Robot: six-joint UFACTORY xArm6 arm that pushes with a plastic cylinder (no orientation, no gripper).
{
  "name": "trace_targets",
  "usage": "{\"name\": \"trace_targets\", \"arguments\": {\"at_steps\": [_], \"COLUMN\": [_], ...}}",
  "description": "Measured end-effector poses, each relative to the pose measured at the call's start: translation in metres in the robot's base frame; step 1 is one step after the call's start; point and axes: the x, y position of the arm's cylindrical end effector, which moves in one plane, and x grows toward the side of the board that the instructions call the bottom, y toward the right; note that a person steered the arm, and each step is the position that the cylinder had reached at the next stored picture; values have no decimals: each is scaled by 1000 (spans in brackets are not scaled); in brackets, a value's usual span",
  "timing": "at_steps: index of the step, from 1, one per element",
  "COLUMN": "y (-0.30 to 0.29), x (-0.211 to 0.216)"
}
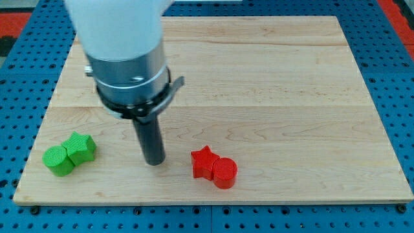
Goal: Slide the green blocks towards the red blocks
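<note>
1. Where the rod meets the counter (272, 97), the tip (154, 162) sits between both pairs; there are no fingers.
2. The green cylinder (58, 160) touches the green star-like block (81, 147) at the view's bottom left.
3. The red star (204, 162) touches the red cylinder (225, 173), just right of the tip.
</note>
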Motion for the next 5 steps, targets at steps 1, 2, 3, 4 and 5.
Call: {"name": "trace_targets", "arguments": {"at_steps": [1, 2, 3, 4, 5], "y": [-1, -14, -43, -80, -95], "x": [-14, -2, 3, 24, 29]}}
